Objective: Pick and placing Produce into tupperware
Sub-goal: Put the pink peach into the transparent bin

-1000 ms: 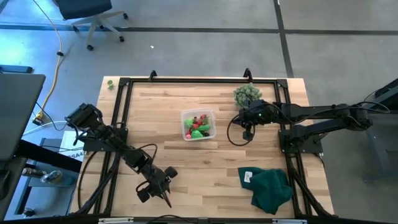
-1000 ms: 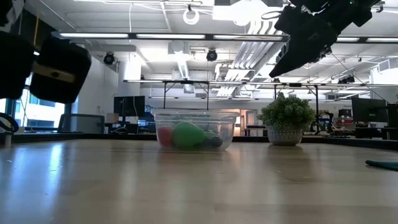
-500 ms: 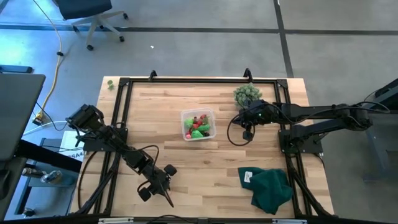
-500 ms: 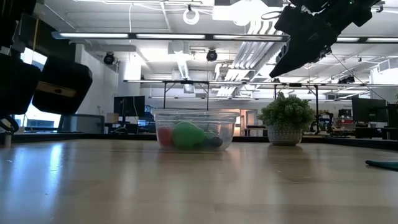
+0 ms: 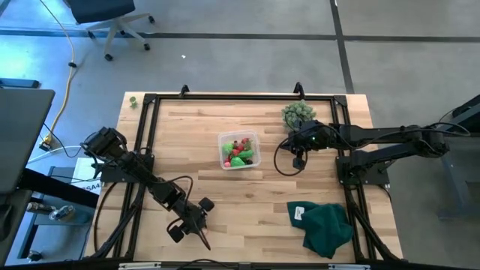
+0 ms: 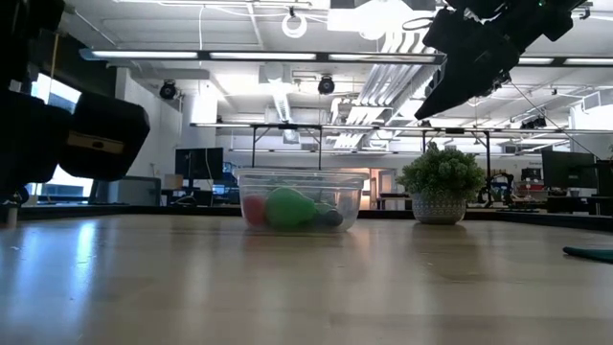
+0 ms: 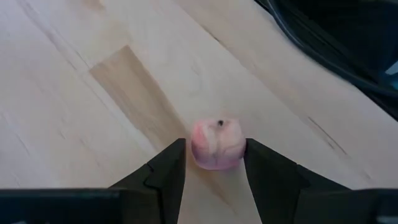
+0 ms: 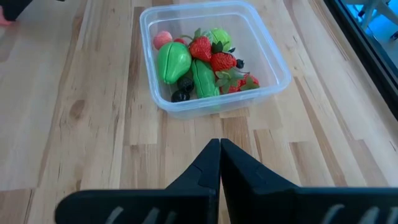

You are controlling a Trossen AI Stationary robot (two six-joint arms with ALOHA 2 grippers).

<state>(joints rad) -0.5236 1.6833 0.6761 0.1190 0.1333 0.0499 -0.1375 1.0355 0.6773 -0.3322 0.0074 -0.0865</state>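
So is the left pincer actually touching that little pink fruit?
Hard to tell. The left wrist view shows the pink fruit between the left pincer's fingers, both close to its sides but not squeezing it.

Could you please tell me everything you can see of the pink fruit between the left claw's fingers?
The pink fruit is a small, rounded toy piece, pale pink with lighter streaks and a dark dot on top, plastic by its look. It sits between the fingers of the left claw, which flank it on both sides, near the table's front edge, away from the tupperware. Whether it rests on the wood or is lifted cannot be told.
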